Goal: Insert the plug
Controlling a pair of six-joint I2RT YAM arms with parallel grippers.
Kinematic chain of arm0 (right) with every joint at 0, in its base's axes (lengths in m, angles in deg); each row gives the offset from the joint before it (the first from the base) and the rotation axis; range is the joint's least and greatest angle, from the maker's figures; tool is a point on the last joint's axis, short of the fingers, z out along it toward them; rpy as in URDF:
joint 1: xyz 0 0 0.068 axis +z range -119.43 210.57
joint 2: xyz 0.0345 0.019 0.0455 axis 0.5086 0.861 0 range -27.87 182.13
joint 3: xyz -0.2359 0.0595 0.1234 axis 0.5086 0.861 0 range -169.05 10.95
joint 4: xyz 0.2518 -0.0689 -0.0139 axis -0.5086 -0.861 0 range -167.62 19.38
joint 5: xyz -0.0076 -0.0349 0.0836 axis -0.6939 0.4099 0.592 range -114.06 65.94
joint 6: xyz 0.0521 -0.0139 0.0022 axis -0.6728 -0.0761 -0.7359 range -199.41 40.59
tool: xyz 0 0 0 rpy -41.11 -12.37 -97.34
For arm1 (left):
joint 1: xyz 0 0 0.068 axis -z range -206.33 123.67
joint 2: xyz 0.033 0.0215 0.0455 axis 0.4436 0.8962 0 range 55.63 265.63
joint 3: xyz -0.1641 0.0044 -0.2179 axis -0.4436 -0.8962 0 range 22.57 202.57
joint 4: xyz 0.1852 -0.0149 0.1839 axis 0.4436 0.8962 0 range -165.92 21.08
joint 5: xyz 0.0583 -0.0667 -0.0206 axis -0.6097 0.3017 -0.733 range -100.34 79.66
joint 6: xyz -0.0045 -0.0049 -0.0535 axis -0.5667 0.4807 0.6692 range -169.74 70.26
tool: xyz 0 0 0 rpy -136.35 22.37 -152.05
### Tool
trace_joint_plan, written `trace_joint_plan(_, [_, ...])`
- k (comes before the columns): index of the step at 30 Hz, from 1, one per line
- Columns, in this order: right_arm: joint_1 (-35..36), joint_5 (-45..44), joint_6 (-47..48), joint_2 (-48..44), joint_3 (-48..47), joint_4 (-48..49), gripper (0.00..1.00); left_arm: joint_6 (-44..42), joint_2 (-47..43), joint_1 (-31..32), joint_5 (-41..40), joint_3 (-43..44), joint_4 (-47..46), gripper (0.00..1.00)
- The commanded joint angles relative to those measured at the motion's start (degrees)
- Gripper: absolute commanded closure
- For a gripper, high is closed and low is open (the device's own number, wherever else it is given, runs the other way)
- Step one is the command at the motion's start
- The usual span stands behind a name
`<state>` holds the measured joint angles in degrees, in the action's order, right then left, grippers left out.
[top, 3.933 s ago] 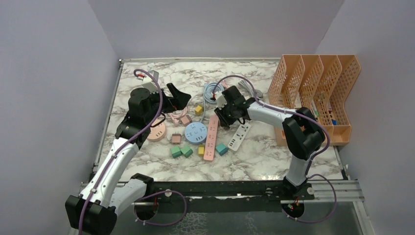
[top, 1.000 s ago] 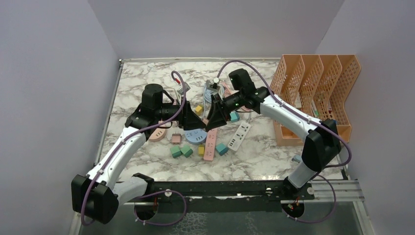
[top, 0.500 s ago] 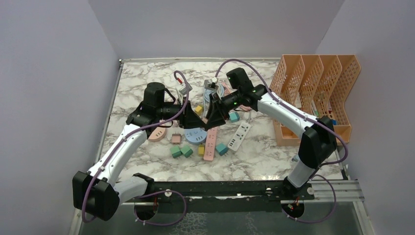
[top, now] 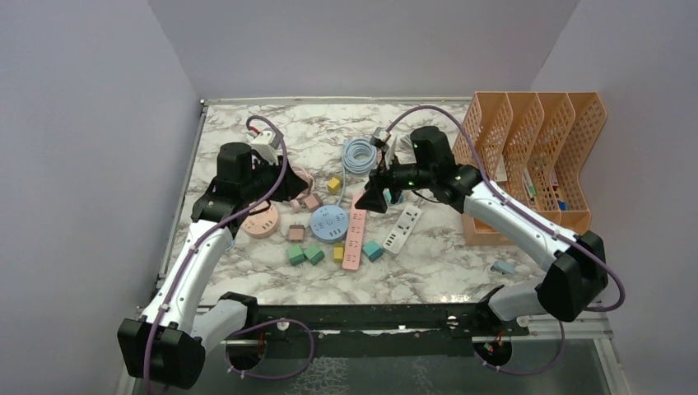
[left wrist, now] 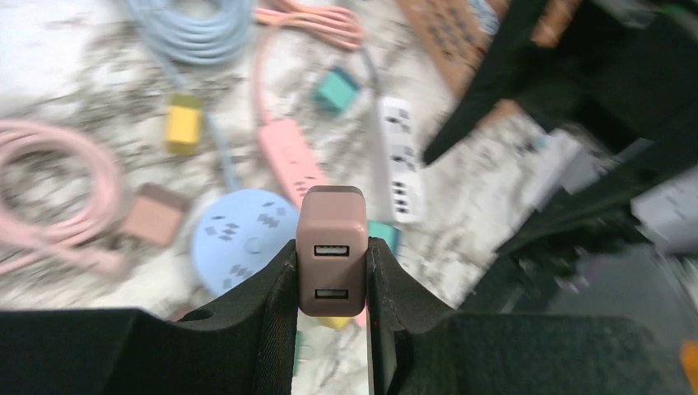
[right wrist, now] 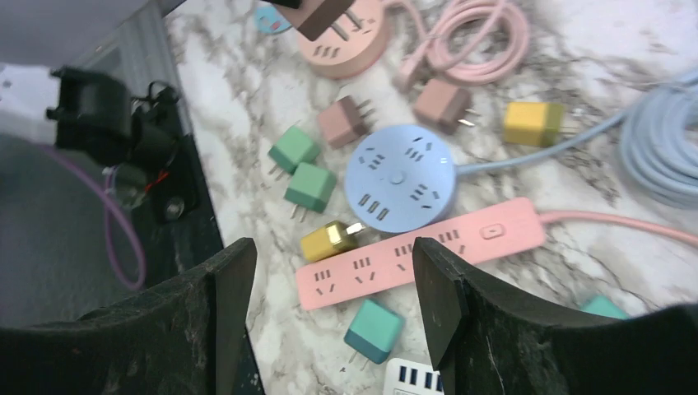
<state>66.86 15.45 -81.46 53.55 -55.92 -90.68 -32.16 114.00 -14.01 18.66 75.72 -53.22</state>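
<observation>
Two USB ports up front on brown plug point(left wrist: 331, 247), pinched between fingers of left gripper point(left wrist: 332, 271), lifted off marble table point(top: 461, 271). Beyond: round blue socket point(left wrist: 243, 239), pink power strip point(left wrist: 292, 156). Farther still, right gripper point(right wrist: 332, 247) spread wide above both.

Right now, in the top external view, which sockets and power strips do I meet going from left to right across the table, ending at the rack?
pink round socket → blue round socket → pink power strip → white power strip → orange file rack
</observation>
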Motion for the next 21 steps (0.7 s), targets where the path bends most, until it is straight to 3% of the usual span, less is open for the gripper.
trace_joint_plan(1, [-0.26, -15.84, -7.9, -4.57, 3.07, 7.18, 0.31, 5.52, 0.73, -1.18, -26.36, -1.49, 6.47, 1.0])
trace_joint_plan(9, [-0.29, -17.86, -11.76, -6.86, 6.93, 7.35, 0.34, 7.35, 3.84, -4.54, -33.47, -2.26, 10.58, 1.0])
trace_joint_plan(15, [-0.28, -19.09, -13.62, -5.91, 6.74, 4.38, 0.36, 22.7, 6.46, -5.1, -43.47, -4.85, 13.08, 1.0])
trace_joint_plan(21, [-0.26, -19.91, -14.85, -6.5, 8.07, 3.4, 0.36, 34.4, 10.25, -5.09, -47.54, -4.24, 13.15, 1.0])
